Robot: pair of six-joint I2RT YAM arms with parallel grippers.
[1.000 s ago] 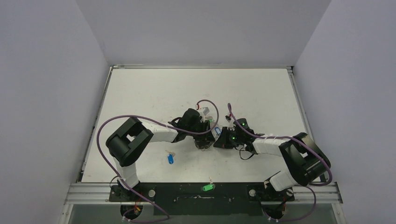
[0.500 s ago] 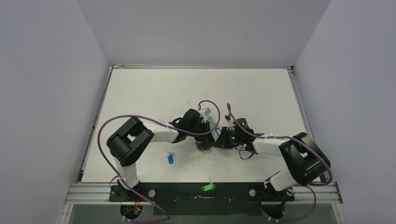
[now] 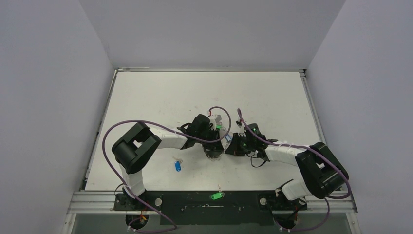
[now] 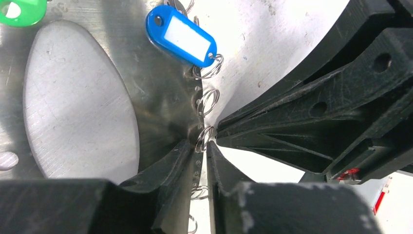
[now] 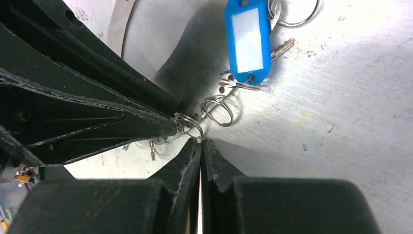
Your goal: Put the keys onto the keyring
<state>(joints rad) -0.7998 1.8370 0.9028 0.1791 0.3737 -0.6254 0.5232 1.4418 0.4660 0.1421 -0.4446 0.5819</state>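
Worktop: white worktop (image 3: 160,97), scuffed and flecked; both sets of jaws meet over its middle.
Room: plain pale walls (image 3: 48,107) close in on three sides. A black bar (image 3: 195,201) along the near edge carries the arm bases.
Left jaws: narrow, and as far as I can see nipping the rim of the keyring (image 4: 158,83), a flat silvery band with small holes along its edge. The rim runs straight in between the fingers (image 4: 170,165).
Right jaws: pressed together, fingers (image 5: 219,165) all but touching, and I see nothing between them. Their tips face the left tips from just across the rim.
Split rings (image 4: 207,100): hung through the rim holes. One sits right at both sets of tips, and the others lie both ahead of the left tips and behind them.
Blue tag (image 4: 180,36): hooked on a rim ring, further ahead of the left jaws than the bare rings.
Overhead only: a loose blue key (image 3: 178,165) lies on the worktop, well back from the left jaws towards that arm's base. A green key (image 3: 216,196) lies on the black bar, well behind both jaws.
Left wrist and overhead: a green tag (image 4: 22,9) over the band, far ahead and left of the jaws.
Right wrist only: a silver key blade (image 5: 282,48) pokes out from behind the blue tag.
Writing: the blue tag's insert looks plain white.
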